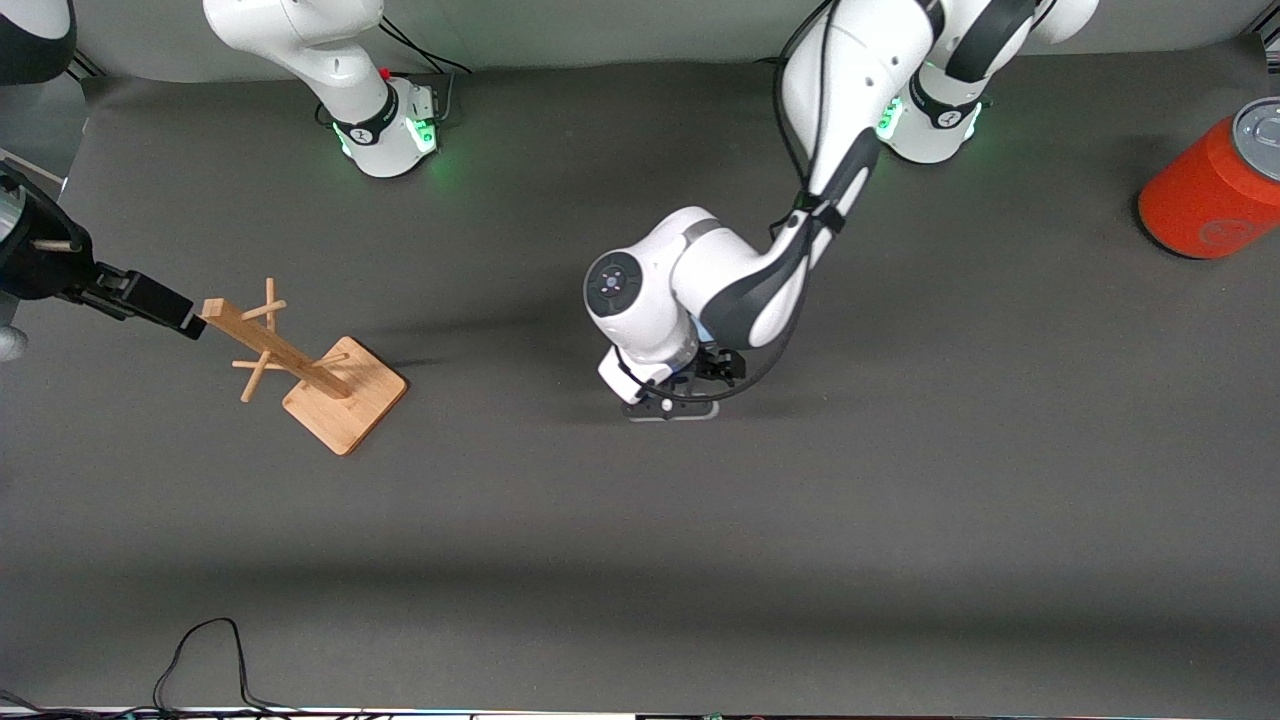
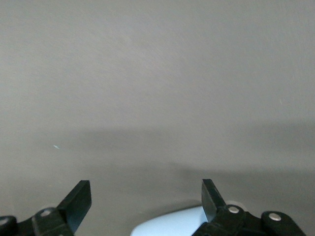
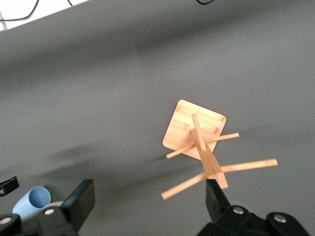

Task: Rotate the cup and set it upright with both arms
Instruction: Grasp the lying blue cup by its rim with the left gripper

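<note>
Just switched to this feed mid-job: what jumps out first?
The left gripper is above the table's middle, open, with the pale cup below and beside its fingers. The right gripper hangs open over a wooden rack at the right arm's end. An orange can stands at the left arm's end.

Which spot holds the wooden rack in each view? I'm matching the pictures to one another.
Front view: the wooden rack stands toward the right arm's end of the table, with its post top at the right gripper.
Right wrist view: the rack is mid-picture, seen from above.
Left wrist view: not in it.
Shared landmark: the grey table mat.
</note>
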